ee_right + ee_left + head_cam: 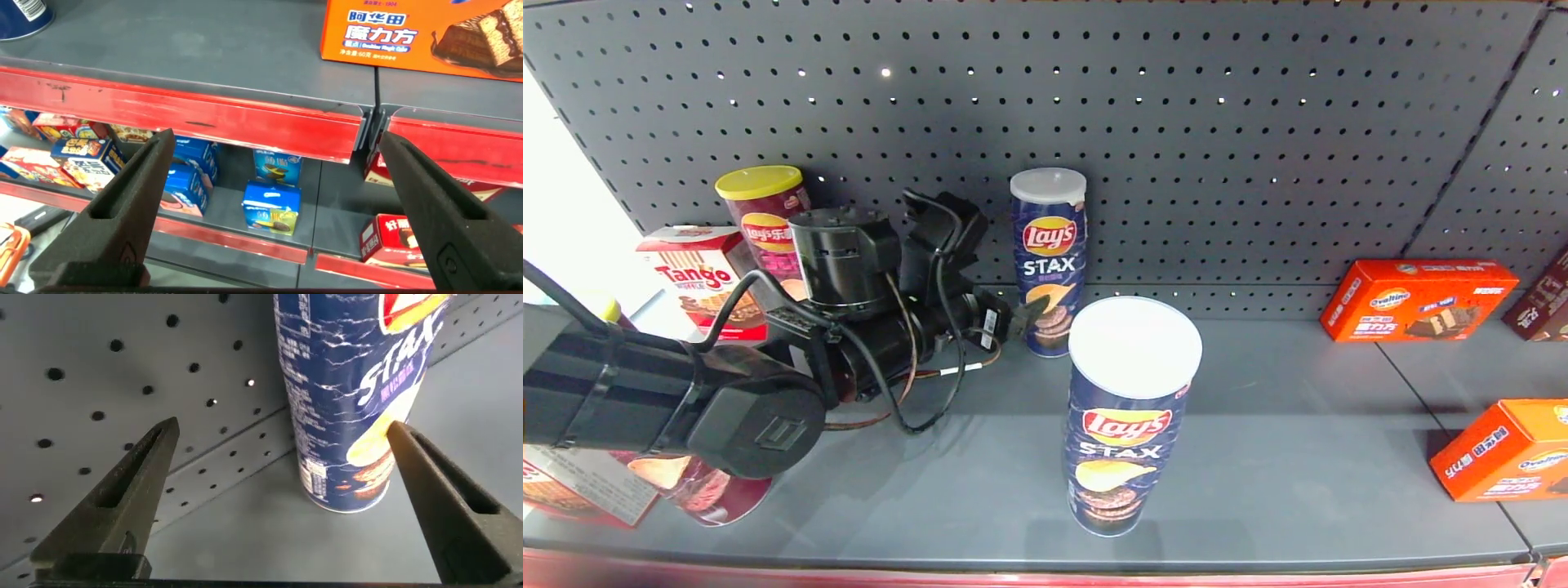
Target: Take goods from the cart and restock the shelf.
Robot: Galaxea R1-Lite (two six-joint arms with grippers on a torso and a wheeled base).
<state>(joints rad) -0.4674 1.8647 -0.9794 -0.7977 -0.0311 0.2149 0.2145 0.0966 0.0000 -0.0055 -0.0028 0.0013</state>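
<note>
Left gripper: jaws spread wide, holding nothing, just left of the dark-blue cylindrical crisp can with a white lid. That can stands upright at the far side of the grey metal shelf, close to the perforated back panel, probably set deep to leave room in front, where a matching can stands nearer. Right gripper: jaws apart and empty, low before the red shelf edge.

Front can on shelf, rear can behind it
</note>
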